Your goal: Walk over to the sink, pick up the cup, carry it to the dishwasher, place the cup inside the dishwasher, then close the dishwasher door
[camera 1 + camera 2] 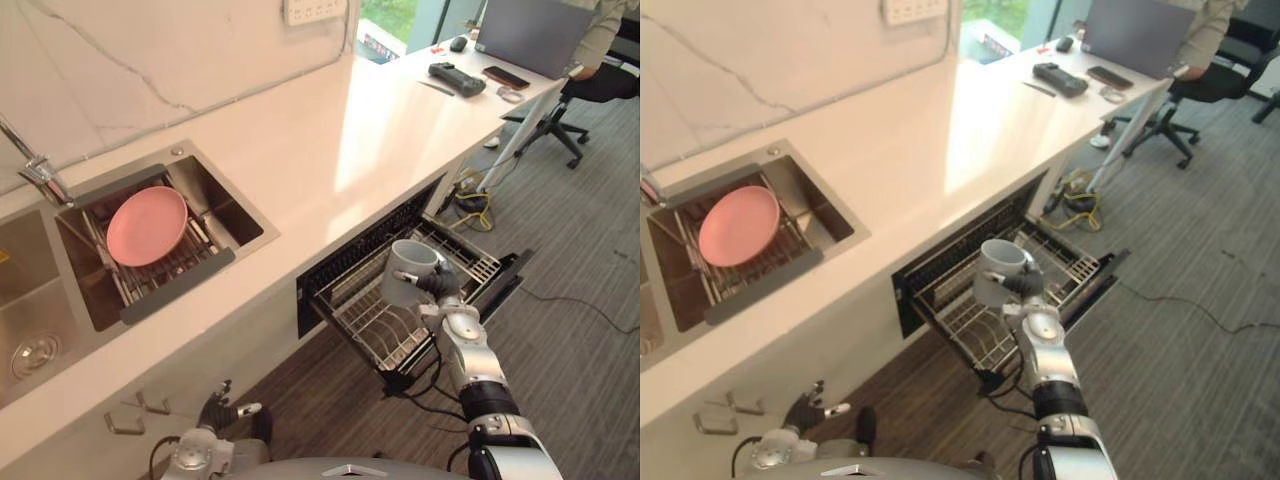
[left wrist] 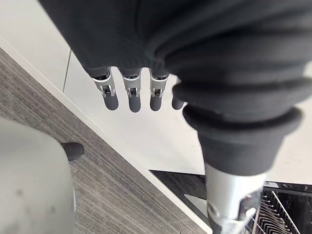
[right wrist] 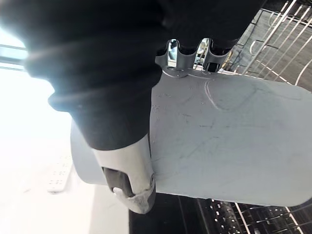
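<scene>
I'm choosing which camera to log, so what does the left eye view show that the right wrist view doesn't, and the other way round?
The left eye view adds the sink with a pink plate in it, the counter, and the left hand low by the cabinet. The right wrist view adds the grip up close: the thumb pressed on the cup and the fingers curled over its far side. Both share the cup, held in the right hand over the rack.

Right hand (image 1: 438, 285) curled, arm extended; left hand (image 1: 217, 409) low, relaxed.

Both head eyes look down on dishwasher (image 1: 368, 316).
</scene>
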